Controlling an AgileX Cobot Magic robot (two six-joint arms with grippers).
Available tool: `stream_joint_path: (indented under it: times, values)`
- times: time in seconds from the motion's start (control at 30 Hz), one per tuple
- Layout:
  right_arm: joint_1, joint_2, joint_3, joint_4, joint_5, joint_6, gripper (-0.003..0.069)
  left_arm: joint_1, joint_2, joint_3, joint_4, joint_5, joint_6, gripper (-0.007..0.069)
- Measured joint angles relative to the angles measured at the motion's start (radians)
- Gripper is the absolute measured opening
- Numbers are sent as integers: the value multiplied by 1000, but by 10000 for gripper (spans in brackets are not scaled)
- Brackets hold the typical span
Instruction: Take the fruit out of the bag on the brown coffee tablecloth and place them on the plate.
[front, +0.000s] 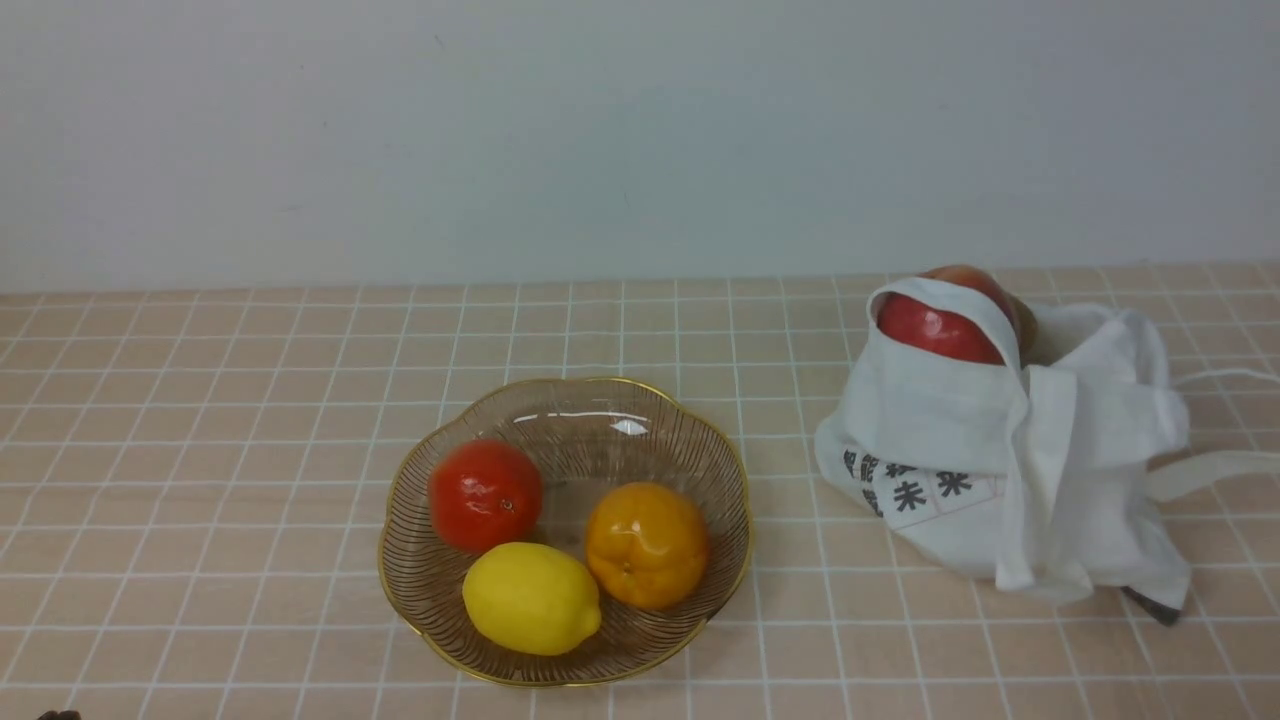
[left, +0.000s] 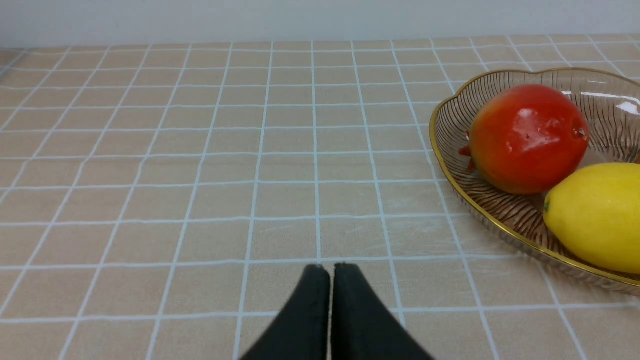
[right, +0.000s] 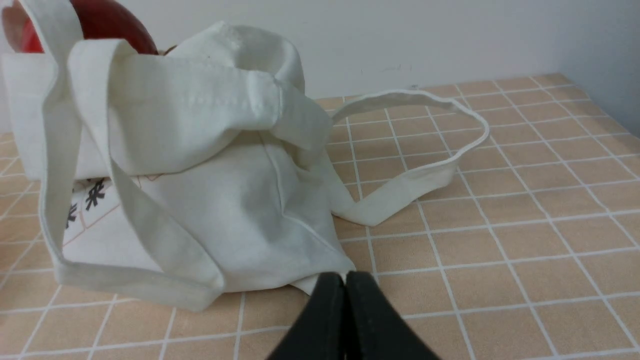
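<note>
The amber glass plate (front: 400, 590) on the tan checked tablecloth (front: 200, 400) holds a red-orange round fruit (front: 485, 495), an orange mandarin (front: 647, 545) and a yellow lemon (front: 530, 598). The white bag (front: 1000, 450) stands at the right with a dark red apple (front: 940, 325) showing in its mouth. My left gripper (left: 331, 269) is shut and empty, low over the cloth to the left of the plate (left: 450, 165). My right gripper (right: 345, 276) is shut and empty, its tips right by the lower corner of the bag (right: 200, 175).
One long white strap (right: 425, 150) lies looped on the cloth to the right of the bag; another hangs across the bag's front. A plain wall runs behind the table. The red-orange fruit (left: 527, 137) and lemon (left: 595, 215) show in the left wrist view.
</note>
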Motion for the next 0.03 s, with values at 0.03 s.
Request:
stream_joint_path:
  times: [0.03]
  values:
    - [0, 0, 0, 0, 0, 0, -14, 0, 0, 0, 0, 0, 0, -8]
